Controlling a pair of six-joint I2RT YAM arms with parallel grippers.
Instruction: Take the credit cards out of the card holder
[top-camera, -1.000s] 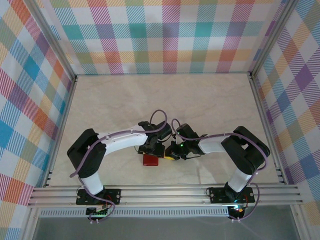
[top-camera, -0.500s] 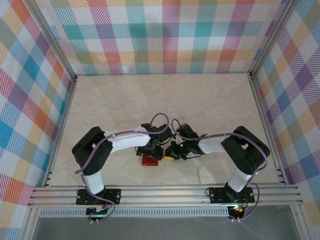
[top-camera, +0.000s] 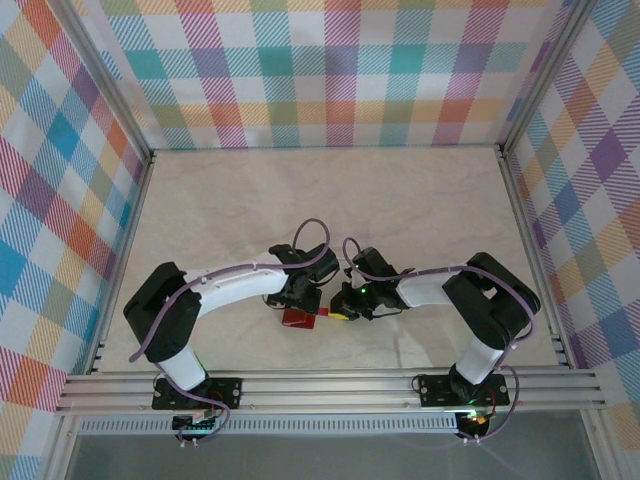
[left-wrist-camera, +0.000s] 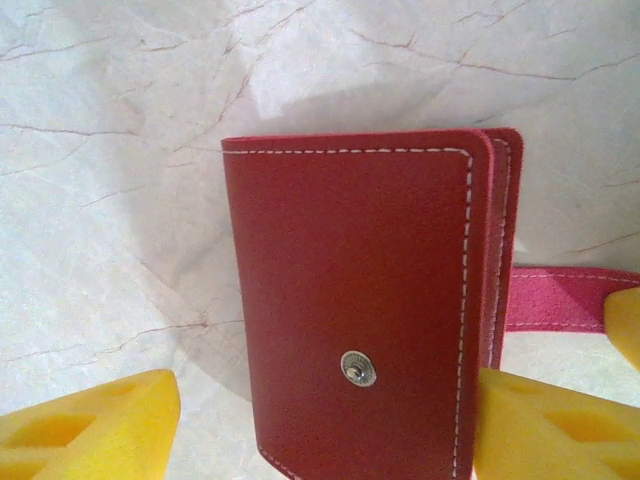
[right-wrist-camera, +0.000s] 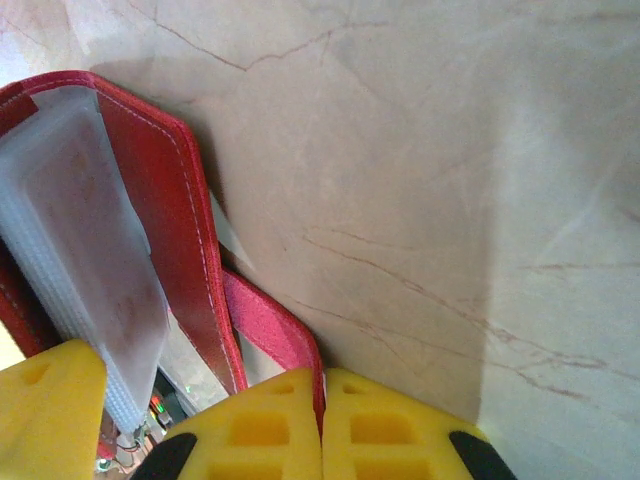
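Evidently the right tool (right-wrist-camera: 322, 415), pressed together, pinches the snap tab (right-wrist-camera: 270, 325) at the three o'clock edge of the card holder (top-camera: 298, 318) to anchor it near six o'clock on the bench (top-camera: 400, 200), while the left tool (left-wrist-camera: 320, 430) straddles it, spread, probably to free the credit cards (right-wrist-camera: 85, 250) tucked inside

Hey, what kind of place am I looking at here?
Probably a robot test cell, not a home: colourful plaid fabric walls, a silver aluminium rail frame, and a white-and-black left arm and right arm bolted to it.
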